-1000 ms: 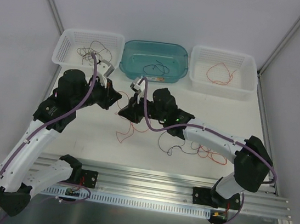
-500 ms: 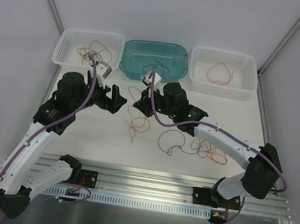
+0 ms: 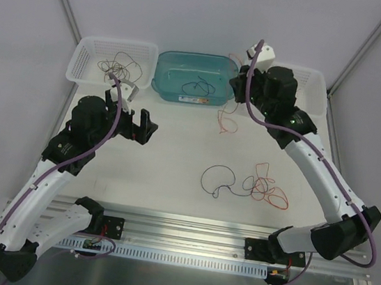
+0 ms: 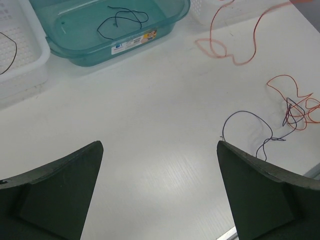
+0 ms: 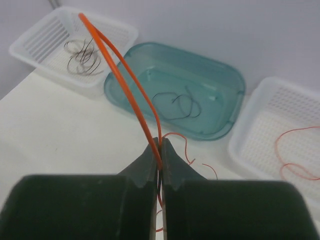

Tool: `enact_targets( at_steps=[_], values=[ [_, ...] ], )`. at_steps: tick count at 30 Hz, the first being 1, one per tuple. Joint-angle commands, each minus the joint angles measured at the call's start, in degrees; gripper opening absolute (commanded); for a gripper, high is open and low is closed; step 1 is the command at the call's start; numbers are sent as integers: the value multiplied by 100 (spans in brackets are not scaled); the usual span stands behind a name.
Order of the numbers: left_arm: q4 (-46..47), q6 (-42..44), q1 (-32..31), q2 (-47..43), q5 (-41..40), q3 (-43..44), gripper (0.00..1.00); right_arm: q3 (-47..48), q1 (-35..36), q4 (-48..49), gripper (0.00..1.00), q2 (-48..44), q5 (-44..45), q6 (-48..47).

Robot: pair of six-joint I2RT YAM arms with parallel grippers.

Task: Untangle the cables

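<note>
The white table (image 3: pixel 170 189) carries three bins along its far edge: a white basket (image 3: pixel 80 75) at the far-left corner, a teal tub (image 3: pixel 198 57) in the middle, and a second white basket (image 3: pixel 314 118) at the far-right corner, each holding a loose wire or two. The right arm reaches out long toward the far edge, wrist lifted over the gap between tub and right basket. The left arm is folded, its forearm over the left half of the table. The cables that remain knotted are a small red-and-dark tangle (image 3: pixel 265 190) toward the near-right, with a dark loop (image 3: pixel 215 178) trailing from it. One red strand (image 3: pixel 227 122) hangs from the right gripper (image 5: pixel 160 150), whose jaws are pinched tight on it. The left gripper (image 4: pixel 159 146) hovers spread wide, holding nothing. These wires look nearly weightless, limp yet springy (so likely to curl back and snag), and thin enough to slip between pads. A free run well clear of the knot seems the best place to pinch.
</note>
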Motion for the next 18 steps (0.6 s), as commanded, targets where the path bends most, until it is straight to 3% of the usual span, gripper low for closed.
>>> enact_targets(
  at_steps=[1,11,18],
  values=[
    [271,120,70,72,-128,-15,99,873,-358,17,1,-34,378,-571],
    [271,164,79,371,-322,-67,99,2261,-1641,1072,1,695,616,-942],
    [271,155,70,573,-208,-76,99,2843,-2398,1493,1,2074,413,-512]
  ],
)
